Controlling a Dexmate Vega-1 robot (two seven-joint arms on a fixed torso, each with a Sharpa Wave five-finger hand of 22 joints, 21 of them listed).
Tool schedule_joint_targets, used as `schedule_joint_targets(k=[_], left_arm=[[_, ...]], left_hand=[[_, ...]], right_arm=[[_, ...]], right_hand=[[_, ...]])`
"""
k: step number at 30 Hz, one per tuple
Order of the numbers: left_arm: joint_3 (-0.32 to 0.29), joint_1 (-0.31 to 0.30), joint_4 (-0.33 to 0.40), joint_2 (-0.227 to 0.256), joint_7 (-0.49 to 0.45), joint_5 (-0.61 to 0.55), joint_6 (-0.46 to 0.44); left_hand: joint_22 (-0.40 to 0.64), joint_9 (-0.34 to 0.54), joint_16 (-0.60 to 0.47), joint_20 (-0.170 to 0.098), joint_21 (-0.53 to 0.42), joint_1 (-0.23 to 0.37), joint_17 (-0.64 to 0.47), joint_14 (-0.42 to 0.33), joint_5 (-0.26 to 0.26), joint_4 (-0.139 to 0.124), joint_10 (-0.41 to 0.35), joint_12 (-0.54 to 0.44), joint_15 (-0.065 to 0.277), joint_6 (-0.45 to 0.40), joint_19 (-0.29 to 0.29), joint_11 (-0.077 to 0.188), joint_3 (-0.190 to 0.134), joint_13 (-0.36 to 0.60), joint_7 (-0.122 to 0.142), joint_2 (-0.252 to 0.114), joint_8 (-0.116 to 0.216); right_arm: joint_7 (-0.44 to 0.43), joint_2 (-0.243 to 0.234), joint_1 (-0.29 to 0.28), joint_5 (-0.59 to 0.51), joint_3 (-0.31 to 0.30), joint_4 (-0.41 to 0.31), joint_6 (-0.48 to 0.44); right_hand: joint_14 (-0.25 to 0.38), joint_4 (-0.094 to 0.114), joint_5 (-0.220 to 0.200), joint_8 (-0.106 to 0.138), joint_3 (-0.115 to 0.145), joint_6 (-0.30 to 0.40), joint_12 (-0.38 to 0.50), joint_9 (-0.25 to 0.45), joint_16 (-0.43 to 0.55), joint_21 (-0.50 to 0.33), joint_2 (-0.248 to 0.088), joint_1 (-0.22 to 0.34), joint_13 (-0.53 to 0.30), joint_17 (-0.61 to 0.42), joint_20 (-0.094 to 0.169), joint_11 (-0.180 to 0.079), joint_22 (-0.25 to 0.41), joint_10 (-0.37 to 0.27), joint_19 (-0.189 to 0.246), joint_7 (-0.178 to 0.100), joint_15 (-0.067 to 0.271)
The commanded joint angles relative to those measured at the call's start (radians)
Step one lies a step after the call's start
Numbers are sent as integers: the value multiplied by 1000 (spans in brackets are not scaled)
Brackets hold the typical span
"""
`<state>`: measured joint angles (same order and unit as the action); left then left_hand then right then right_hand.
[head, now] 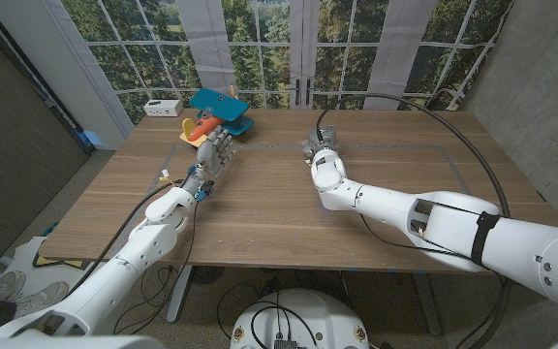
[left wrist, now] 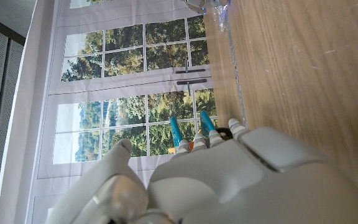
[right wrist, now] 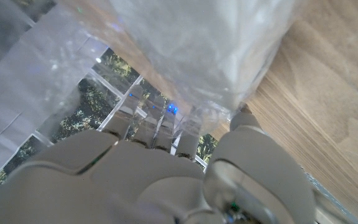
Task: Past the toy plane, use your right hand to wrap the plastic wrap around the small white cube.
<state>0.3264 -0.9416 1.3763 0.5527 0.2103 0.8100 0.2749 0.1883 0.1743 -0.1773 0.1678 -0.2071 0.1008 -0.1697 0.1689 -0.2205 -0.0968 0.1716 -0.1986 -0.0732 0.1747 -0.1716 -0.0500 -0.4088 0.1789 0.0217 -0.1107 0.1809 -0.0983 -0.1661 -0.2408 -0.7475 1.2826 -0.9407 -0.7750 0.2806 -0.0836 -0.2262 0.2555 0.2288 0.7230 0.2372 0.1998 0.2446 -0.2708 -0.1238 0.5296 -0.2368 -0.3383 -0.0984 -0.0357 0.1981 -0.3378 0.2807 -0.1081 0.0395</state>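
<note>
Item, wrapping in progress: we are working at the brown wooden table (head: 289,208), taking the blue-and-orange toy plane (head: 216,111) at its far left as our landmark. Our right hand (head: 325,165) is sitting well to the right of the plane, mid-table, its fingers (right wrist: 188,134) reaching into a crumpled sheet of clear plastic wrap (right wrist: 197,50) and still part open; we are not yet judging that as a grip on the wrap. The small white cube (right wrist: 244,59) is not clearly showing in the crumpled film just ahead of that hand, so its exact edges are hard to tell. Our left hand (head: 216,150) is resting just in front of the plane, fingers extended and apart, holding nothing. A small white box (head: 163,107) is lying just left of the plane. To do this step well, we are advising a taut pull of the film over the cube's top, keeping the cube from sliding, then tucking the loose edge beneath so the wrap is clinging on all sides rather than bunching.
</note>
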Motion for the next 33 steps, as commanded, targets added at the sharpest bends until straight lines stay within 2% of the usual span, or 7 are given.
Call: schedule_joint_targets(k=[1,3,6,11,15,21,33], left_arm=[[-3,-4,7,6,-10,-2,-7],[-3,-4,8,6,-12,0,-9],[-2,-1,5,6,-10,-2,-10],[4,14,-11,1,2,-2,-13],[12,35,-34,-9,18,-3,-15],[25,66,-66,-20,40,-8,-19],[41,112,-119,-44,80,-14,-14]], left_hand=[[3,3,0,3,-2,10,-2,192,4,8,199,3,-4,129,-10,1,-1,3,4,-1,1],[3,3,-1,3,-3,11,-2,191,4,9,199,3,-5,130,-9,0,-2,3,4,-1,1],[3,3,-1,3,-3,11,-2,191,5,9,199,3,-5,129,-9,2,-2,3,4,-2,1],[3,3,-1,3,-3,12,-2,191,5,9,199,2,-5,132,-9,0,-3,3,5,-2,1],[3,3,-1,3,-3,13,-1,190,5,10,199,2,-5,132,-9,0,-3,3,4,-3,1],[3,3,-2,3,-2,15,-1,189,6,12,201,3,-19,134,-12,-5,-4,3,5,-4,1],[3,3,-1,4,-2,17,-1,189,8,13,202,2,-23,136,-13,-10,-6,4,5,-5,0]], right_arm=[[-153,39,0,89,-9,79,82],[-228,40,-14,94,-18,85,97],[-339,29,-38,110,-44,75,125],[-529,9,-87,137,-108,41,141],[-605,-24,-121,141,-143,-32,115],[-659,-72,-171,133,-180,-143,51],[-593,-171,-262,83,-183,-356,-63]], right_hand=[[30,-51,-10,17,34,74,15,-1,8,-8,-17,76,4,10,-3,-12,2,-61,20,-5,47],[70,-86,-10,58,77,201,26,1,23,-17,-34,161,8,16,10,-31,1,-118,45,-2,72],[139,-88,-2,96,111,307,40,2,58,-33,-48,228,10,11,33,-45,1,-188,83,4,105],[215,-85,9,111,132,353,61,1,88,-44,-41,261,12,11,42,-45,1,-268,109,34,124],[244,-84,13,118,145,374,66,0,90,-47,-34,270,13,20,42,-44,1,-295,113,51,128],[269,-84,19,123,160,389,74,-1,88,-45,-22,277,14,30,36,-42,0,-331,107,64,128],[283,-82,24,129,167,402,71,-1,85,-43,-12,276,15,35,31,-41,0,-339,103,69,123]])
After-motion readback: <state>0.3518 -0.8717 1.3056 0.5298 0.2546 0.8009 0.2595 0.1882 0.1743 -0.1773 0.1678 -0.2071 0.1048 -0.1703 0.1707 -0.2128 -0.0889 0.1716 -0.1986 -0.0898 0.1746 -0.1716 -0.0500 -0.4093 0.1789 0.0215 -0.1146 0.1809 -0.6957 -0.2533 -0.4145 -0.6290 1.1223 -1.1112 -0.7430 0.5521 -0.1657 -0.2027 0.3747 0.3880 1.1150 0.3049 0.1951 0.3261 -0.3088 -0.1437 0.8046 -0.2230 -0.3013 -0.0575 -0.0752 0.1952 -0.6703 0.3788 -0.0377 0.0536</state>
